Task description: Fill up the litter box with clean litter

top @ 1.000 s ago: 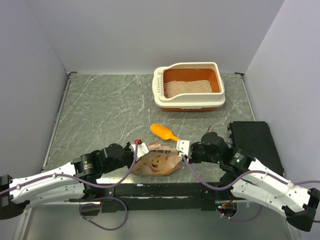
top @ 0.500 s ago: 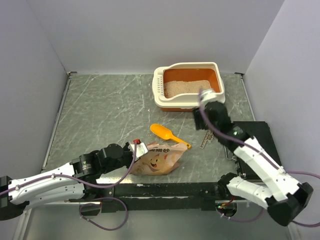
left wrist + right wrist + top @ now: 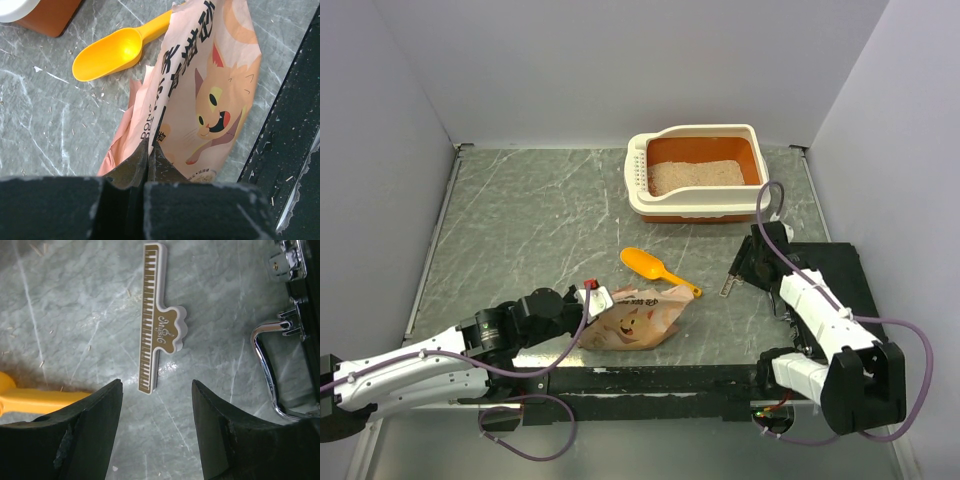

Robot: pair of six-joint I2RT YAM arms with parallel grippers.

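The cream-white litter box stands at the back of the table, and pale clean litter covers its orange floor. A tan paper bag with a cartoon cat lies near the front edge. My left gripper is shut on the bag's left edge. To the right, my right gripper hangs open and empty just above the table. A small brown piano-print clip lies just ahead of its fingertips.
A yellow-orange scoop lies between the bag and the litter box, its handle near my right gripper's left finger. A flat black box with chrome latches sits at the right edge. Grey walls enclose the table.
My right gripper let go of the bag's right corner, swung up toward the litter box, then came down beside the black box over the clip. The left arm and bag barely moved.
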